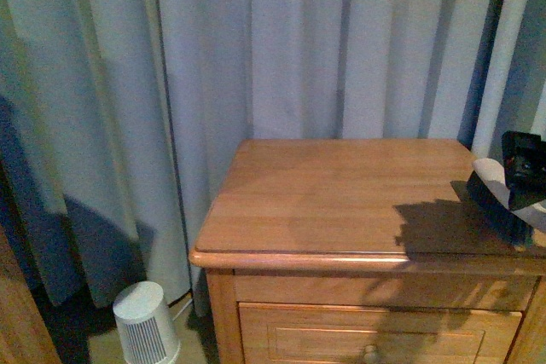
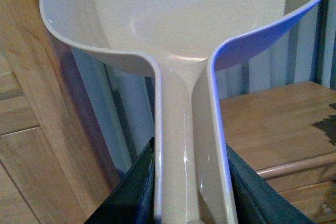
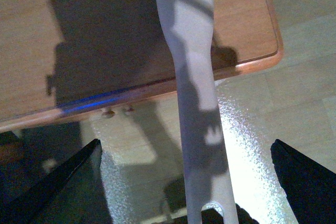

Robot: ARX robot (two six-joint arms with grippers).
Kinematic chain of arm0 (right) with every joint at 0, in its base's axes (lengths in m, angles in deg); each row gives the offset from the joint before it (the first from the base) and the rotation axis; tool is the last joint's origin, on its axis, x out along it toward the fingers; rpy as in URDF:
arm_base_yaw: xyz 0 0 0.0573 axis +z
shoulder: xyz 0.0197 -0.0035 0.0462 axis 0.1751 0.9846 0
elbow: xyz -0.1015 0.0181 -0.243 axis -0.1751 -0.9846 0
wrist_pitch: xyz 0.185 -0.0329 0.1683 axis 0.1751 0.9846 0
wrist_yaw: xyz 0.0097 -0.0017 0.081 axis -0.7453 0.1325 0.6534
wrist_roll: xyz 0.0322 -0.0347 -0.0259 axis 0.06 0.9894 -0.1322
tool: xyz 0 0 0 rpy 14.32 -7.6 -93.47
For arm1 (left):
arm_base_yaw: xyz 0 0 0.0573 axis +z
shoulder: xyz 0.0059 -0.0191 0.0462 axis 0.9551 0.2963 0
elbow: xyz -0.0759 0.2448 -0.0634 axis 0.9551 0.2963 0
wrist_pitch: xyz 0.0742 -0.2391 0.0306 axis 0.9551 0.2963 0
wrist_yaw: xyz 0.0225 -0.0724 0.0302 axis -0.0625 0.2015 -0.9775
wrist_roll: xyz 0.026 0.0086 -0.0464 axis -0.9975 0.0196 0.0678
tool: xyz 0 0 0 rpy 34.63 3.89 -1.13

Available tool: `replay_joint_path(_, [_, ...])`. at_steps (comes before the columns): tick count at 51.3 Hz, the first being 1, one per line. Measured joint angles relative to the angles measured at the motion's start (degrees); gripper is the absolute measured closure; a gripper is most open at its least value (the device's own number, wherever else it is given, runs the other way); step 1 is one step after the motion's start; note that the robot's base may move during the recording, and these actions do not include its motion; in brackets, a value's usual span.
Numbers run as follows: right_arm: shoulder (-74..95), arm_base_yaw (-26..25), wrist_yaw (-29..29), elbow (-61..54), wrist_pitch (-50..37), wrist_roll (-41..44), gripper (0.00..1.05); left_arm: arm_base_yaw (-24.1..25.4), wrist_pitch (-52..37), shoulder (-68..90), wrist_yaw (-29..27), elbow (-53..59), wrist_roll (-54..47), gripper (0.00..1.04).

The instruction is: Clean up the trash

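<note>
- Left gripper [image 2: 189,153]: fingers [image 2: 134,192] clamped on the handle of a pale dustpan [image 2: 178,24]. The scoop fans out beyond the fingertips.
- Right gripper [image 3: 186,148]: fingers [image 3: 73,182] wide apart, both clear of the pale brush handle [image 3: 191,77]. The handle runs between them and out past the tips, over the edge of the wooden nightstand [image 3: 79,24].
- Trash: seen in no view. Its place relative to either pair of fingers cannot be told.

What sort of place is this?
Probably a bedroom: a wooden bedside cabinet with drawers, long grey-blue fabric curtains behind it, and a small white ribbed cylindrical appliance on the floor.
</note>
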Motion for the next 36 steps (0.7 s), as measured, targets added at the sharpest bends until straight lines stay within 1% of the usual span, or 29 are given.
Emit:
replay_joint_path(15, [4.5,-0.1,0.4,-1.6,-2.4,-1.9,0.07,0.0,0.0,0.0,0.0,0.0,0.0,0.76])
replay_joint_path(36, [5.8,-1.1,-1.0,-1.7,-4.0,-1.7,0.07,0.0,0.0,0.0,0.0,0.0,0.0,0.76])
